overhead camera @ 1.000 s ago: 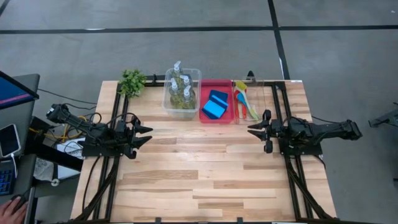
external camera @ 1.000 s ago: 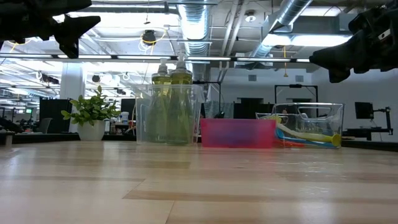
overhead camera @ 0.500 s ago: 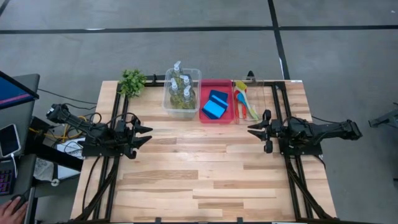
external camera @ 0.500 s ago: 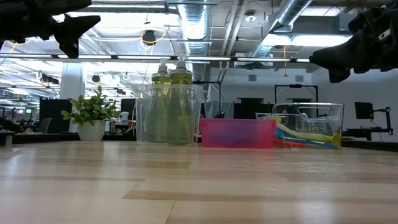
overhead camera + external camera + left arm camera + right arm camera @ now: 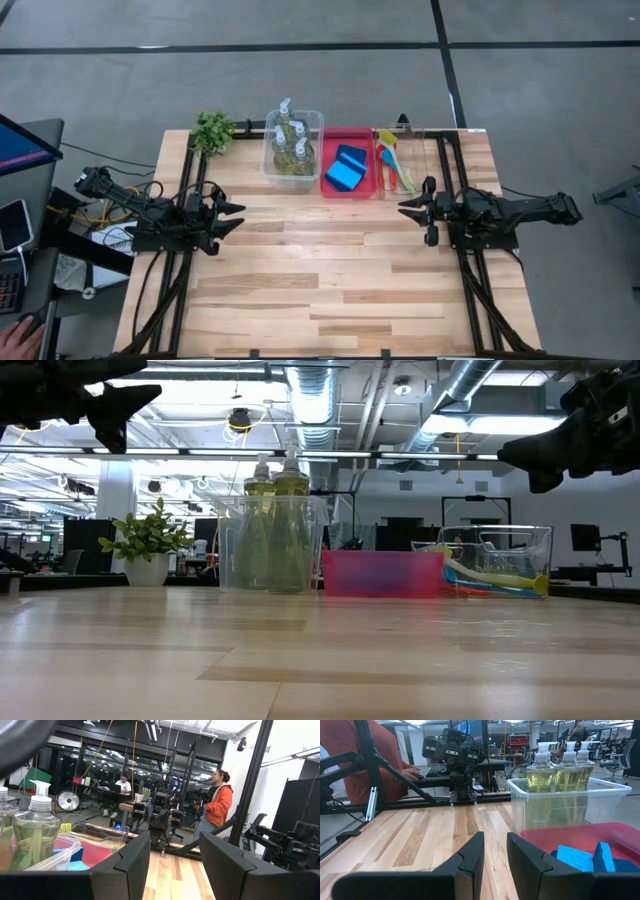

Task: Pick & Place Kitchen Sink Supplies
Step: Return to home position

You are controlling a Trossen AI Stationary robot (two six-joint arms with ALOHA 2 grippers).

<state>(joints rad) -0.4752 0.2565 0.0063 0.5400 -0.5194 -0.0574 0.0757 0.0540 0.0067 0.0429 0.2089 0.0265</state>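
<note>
Several pump bottles of yellow-green soap (image 5: 291, 140) stand in a clear tub (image 5: 313, 150) at the table's far edge. Beside it, blue sponges (image 5: 346, 168) lie in a red tray (image 5: 366, 140). Red, blue and yellow-green brushes (image 5: 396, 162) lie in a second clear tub (image 5: 425, 160). My left gripper (image 5: 238, 215) hovers over the table's left side, open, with nothing between its fingers (image 5: 135, 865). My right gripper (image 5: 403, 210) hovers over the right side, pointing level toward the left, with a narrow empty gap between its fingers (image 5: 470, 855). Both are clear of the supplies.
A small leafy plant (image 5: 212, 130) stands at the far left corner. Bare wooden tabletop (image 5: 320, 270) stretches between the arms and toward the near edge. People sit and stand in the room beyond the table (image 5: 218, 800).
</note>
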